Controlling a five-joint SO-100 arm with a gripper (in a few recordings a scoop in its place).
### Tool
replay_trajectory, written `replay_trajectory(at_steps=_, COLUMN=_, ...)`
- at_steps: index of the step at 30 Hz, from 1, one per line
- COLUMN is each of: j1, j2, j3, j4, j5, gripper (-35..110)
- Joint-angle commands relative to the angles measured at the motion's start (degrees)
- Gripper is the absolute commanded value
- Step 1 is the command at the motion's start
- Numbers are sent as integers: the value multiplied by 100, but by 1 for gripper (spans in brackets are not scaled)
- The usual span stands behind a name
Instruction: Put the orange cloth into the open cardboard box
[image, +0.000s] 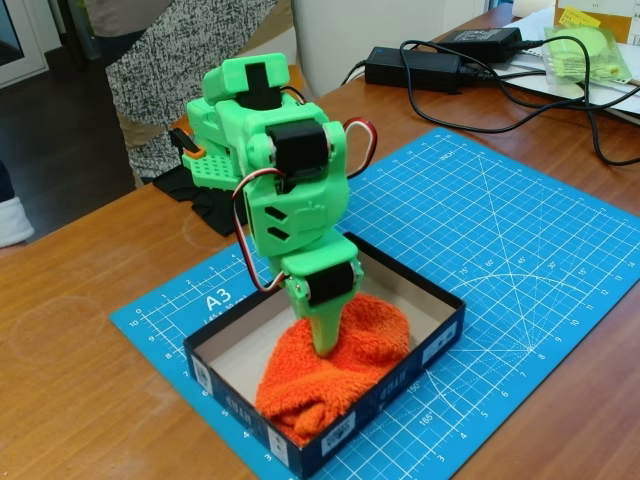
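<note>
The open cardboard box (440, 340) sits on a blue cutting mat (500, 230) on the wooden counter (70, 340). Inside the box, against its near wall, lies the orange cloth (350, 375), bunched up, with all of it inside the box's rim. The green arm (290, 170) reaches down from behind the box, and its gripper (327, 340) points straight down into the box, its tip pressed into the top of the cloth. Whether the gripper is open or closed cannot be told, since the fingers are sunk into the fabric. Beyond the box, black power bricks (420, 65) and cables lie on the counter.
</note>
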Motion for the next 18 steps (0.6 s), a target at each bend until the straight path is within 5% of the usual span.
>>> replay_trajectory(at_steps=1, j1=62, j2=729, j3=422, j4=114, j5=-35, gripper=35)
replay_trajectory(at_steps=11, j1=-624, j2=4307, j3=3735, j4=123, j5=290, gripper=40)
replay_trajectory(at_steps=18, j1=-1345, j2=8947, j3=8086, j4=-791, j5=633, gripper=40)
